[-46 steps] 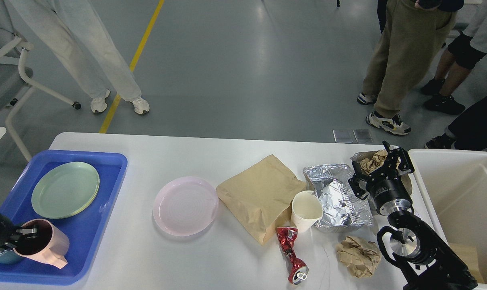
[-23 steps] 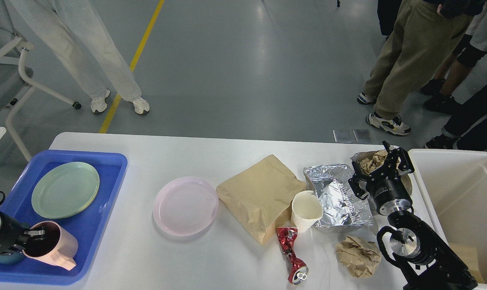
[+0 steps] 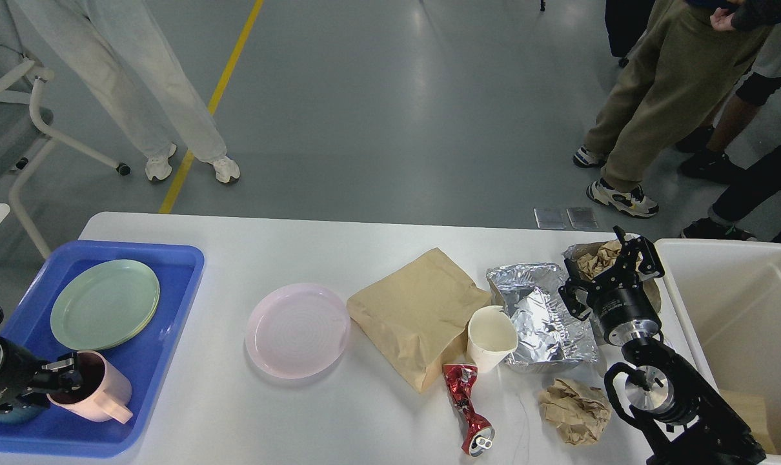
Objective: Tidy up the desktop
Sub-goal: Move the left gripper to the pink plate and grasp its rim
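Observation:
The white desktop (image 3: 235,413) holds a pink plate (image 3: 298,329), a brown paper bag (image 3: 419,316), a white paper cup (image 3: 490,336), a crumpled foil tray (image 3: 539,316), a crushed red can (image 3: 468,407) and a brown paper wad (image 3: 574,410). My left gripper (image 3: 64,376) is shut on the rim of a pink mug (image 3: 100,387) inside the blue tray (image 3: 164,336), near its front. My right gripper (image 3: 608,271) is open, just over another crumpled brown paper (image 3: 590,258) at the right rear.
Stacked green plates (image 3: 105,303) lie in the blue tray. A white bin (image 3: 739,310) stands off the desktop's right end. People stand on the floor beyond the table, and a chair (image 3: 16,97) is at far left.
My left gripper has carried the pink mug to the right inside the blue tray. The right arm has not moved. The people at the back right have shifted.

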